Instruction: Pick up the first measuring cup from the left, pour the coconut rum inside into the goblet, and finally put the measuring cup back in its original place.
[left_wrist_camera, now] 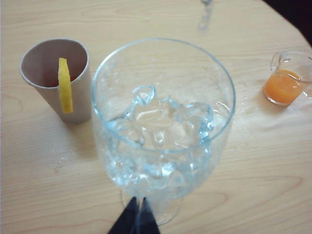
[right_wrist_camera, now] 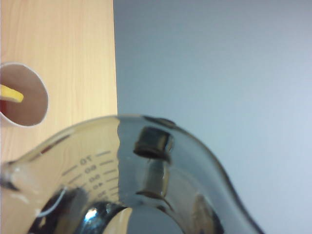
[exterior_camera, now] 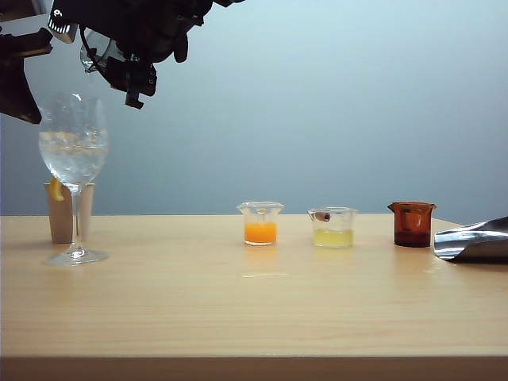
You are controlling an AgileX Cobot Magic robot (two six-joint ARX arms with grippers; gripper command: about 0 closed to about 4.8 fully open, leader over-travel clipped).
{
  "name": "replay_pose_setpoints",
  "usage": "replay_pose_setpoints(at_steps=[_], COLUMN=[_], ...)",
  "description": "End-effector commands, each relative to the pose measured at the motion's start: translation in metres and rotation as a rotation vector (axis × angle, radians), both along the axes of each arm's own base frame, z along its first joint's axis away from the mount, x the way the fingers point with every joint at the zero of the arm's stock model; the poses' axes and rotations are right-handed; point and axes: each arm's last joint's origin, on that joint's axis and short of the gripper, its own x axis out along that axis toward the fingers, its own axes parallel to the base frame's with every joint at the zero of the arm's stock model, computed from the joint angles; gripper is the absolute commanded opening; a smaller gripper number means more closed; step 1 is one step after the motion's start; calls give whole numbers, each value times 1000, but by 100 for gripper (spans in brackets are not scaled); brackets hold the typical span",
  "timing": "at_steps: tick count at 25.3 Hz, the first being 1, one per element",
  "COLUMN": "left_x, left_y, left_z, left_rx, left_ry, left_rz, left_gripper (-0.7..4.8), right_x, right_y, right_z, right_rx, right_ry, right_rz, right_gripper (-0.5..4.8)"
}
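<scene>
Fingertips hidden, right end effector (exterior_camera: 119,59) grips the first measuring cup (right_wrist_camera: 146,180) above goblet (exterior_camera: 74,151); left is shut, empty.

**Orange, yellow, amber along a pale wood table**

The tabletop (exterior_camera: 254,317) shows pale, honey-toned wood grain under a flat blue-grey wall (exterior_camera: 333,95). The goblet (exterior_camera: 74,151) is clear and colourless, with whitish ice cubes (left_wrist_camera: 161,122) glinting in its bowl. Behind it stands a beige-brown paper cup (left_wrist_camera: 53,83) with a bright yellow strip (left_wrist_camera: 64,85) over its rim. Along the row: vivid orange liquid (exterior_camera: 260,232) in a clear cup, pale yellow liquid (exterior_camera: 332,236) in another, then a deep amber-red cup (exterior_camera: 412,224). A silver, mirror-bright object (exterior_camera: 476,240) lies at the edge. Up high, the right gripper (exterior_camera: 131,75) is black; the measuring cup (right_wrist_camera: 146,185) in it reads smoky grey, with dark printed scale lines.
</scene>
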Motion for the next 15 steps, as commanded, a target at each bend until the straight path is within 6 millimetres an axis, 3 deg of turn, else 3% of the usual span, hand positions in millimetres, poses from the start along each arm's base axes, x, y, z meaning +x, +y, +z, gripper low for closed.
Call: replay_pose_setpoints(at_steps=[1,8,15], left_x=[0,-6,-11], left_y=[0,-5,-5], left_z=[3,13,69], left_rx=[0,-4,-15], left_ry=[-20,-49,-177], left_rz=[-5,-30,-28], left_gripper=[-4,-4,-4], right_x=[-1,-1,-3], right_y=[-2,-2,0], right_z=[11,10,10], right_rx=[29,26,20], right_ry=[-31,-29,-31], right_rz=[-9,-9,12], right_gripper=[144,144,144])
